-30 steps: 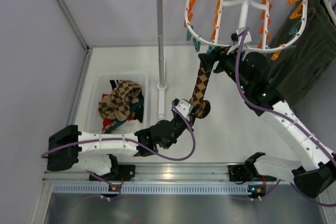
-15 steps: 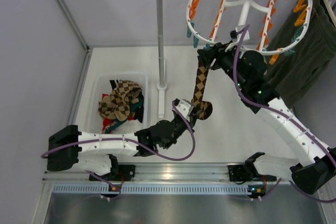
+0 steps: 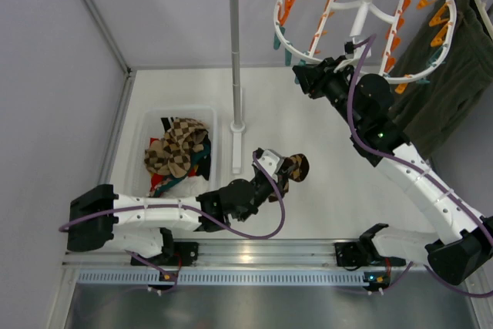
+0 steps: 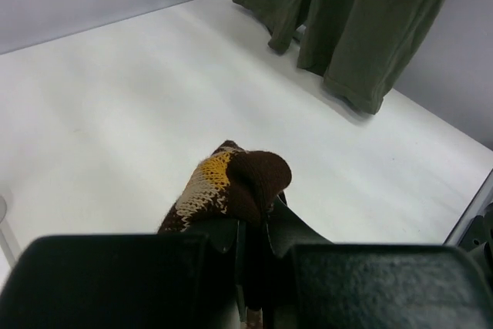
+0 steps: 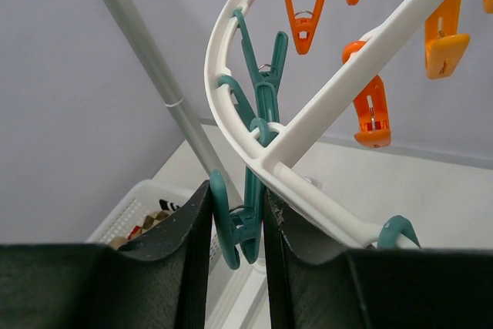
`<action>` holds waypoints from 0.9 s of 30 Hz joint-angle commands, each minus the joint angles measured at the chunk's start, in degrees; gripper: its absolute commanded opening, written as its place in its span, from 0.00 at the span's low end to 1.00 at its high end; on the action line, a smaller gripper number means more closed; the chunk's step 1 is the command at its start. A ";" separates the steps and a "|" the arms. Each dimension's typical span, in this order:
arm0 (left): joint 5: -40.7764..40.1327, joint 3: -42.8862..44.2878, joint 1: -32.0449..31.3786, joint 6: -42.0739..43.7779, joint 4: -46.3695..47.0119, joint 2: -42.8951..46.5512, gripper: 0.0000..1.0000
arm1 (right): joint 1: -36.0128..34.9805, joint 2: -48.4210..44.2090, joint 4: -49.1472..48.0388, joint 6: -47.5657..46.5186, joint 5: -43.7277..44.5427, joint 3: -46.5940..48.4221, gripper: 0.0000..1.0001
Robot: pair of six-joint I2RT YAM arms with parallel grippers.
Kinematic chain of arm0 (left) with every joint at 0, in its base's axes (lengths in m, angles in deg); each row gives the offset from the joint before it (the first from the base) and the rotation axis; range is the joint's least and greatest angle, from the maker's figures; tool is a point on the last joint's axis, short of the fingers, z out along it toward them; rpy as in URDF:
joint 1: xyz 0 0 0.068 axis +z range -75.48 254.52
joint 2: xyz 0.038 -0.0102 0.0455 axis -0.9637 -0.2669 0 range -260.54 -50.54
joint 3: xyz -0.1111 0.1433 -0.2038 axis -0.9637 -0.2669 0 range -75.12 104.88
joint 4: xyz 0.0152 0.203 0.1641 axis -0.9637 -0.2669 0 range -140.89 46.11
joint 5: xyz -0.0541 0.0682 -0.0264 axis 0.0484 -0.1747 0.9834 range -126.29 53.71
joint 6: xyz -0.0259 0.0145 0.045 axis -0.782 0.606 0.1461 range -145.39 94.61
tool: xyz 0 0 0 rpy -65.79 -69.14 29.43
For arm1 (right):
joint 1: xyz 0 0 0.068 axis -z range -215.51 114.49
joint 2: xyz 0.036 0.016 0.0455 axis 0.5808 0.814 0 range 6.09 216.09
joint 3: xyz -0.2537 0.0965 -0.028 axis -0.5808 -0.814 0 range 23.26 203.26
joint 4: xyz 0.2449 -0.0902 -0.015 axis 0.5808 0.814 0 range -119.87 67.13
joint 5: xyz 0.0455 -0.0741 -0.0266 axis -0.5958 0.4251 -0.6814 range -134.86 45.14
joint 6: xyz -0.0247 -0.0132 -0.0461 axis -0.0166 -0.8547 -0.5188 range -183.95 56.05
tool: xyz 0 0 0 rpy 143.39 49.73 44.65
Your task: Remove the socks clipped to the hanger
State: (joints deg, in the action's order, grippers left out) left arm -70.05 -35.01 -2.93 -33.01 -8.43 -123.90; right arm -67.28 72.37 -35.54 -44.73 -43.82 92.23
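Observation:
A brown argyle sock (image 3: 293, 166) hangs bunched from my left gripper (image 3: 277, 179), which is shut on it low over the table. In the left wrist view the sock's brown, tan and yellow toe (image 4: 235, 182) sticks out past the closed gripper (image 4: 254, 225). The white oval hanger (image 3: 359, 21) with orange and teal clips hangs from the rail, and no sock shows on it. My right gripper (image 3: 300, 78) is at its lower left rim, its fingers pressed on a teal clip (image 5: 245, 230) under the white frame (image 5: 339, 105). The clip holds nothing.
A white basket (image 3: 146, 119) at the left holds several argyle socks (image 3: 179, 146) and some coloured ones. The grey rack pole (image 3: 235, 52) stands between the basket and the hanger. A dark green garment (image 3: 447, 75) hangs at the right and also shows in the left wrist view (image 4: 362, 28).
The sock stretched between the teal clip and my left gripper has come off the hanger and dropped, now bunched at the left gripper. The hanger and the right gripper rose slightly.

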 commanded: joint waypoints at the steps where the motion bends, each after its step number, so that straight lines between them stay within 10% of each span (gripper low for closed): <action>1: -2.09 -1.18 -0.25 -0.82 0.84 2.78 0.00 | -0.49 -0.63 -4.17 0.73 0.11 0.11 0.07; 6: -7.55 1.80 1.50 -3.27 -11.17 5.85 0.00 | -0.40 -1.59 -3.65 0.73 -2.25 -0.59 0.18; 16: -8.34 11.20 16.09 -15.04 -44.58 15.52 0.00 | -0.40 -7.03 0.83 -0.24 -5.26 -2.52 0.99; 27: -4.40 22.02 34.28 -18.22 -63.50 20.01 0.00 | -0.40 -13.19 7.41 -0.06 -14.22 -4.37 0.99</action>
State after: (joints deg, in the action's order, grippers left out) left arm -77.28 -16.10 26.99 -49.60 -65.63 -104.52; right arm -67.28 60.43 -31.26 -44.79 -54.10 87.73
